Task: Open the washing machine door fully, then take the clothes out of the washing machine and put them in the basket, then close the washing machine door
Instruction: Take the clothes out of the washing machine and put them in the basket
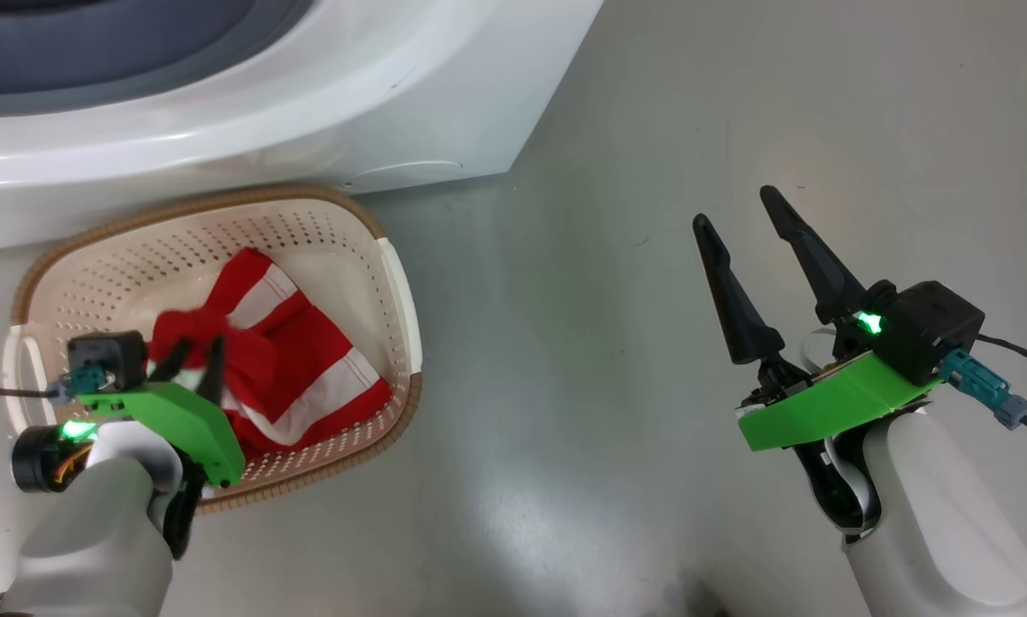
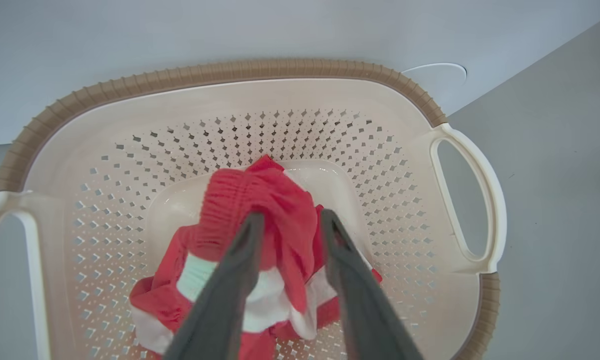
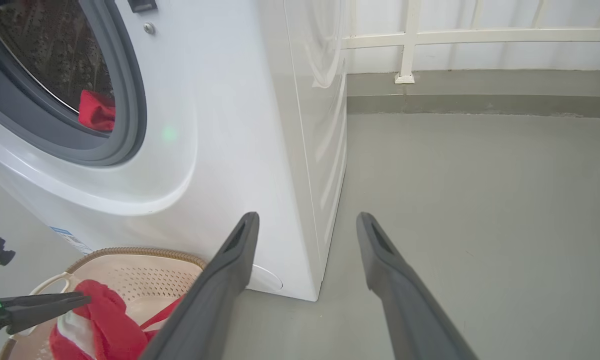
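Hard to tell whether the left pincer (image 2: 290, 222), part open above the basket (image 1: 222, 199), nips or merely touches the bunched red-and-white clothes (image 1: 307, 368) between its fingers. Alongside, over bare floor (image 1: 650, 128): right pincer (image 1: 736, 207) gaping, empty. Beyond, cut off at the frame edge: the washing machine (image 1: 444, 103), another red garment (image 3: 95, 110) inside.

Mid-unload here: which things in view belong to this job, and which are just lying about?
Job: washing machine; basket; clothes in the basket; red garment in the drum; left end effector at the clothes.
Lying about: white railing; floor.
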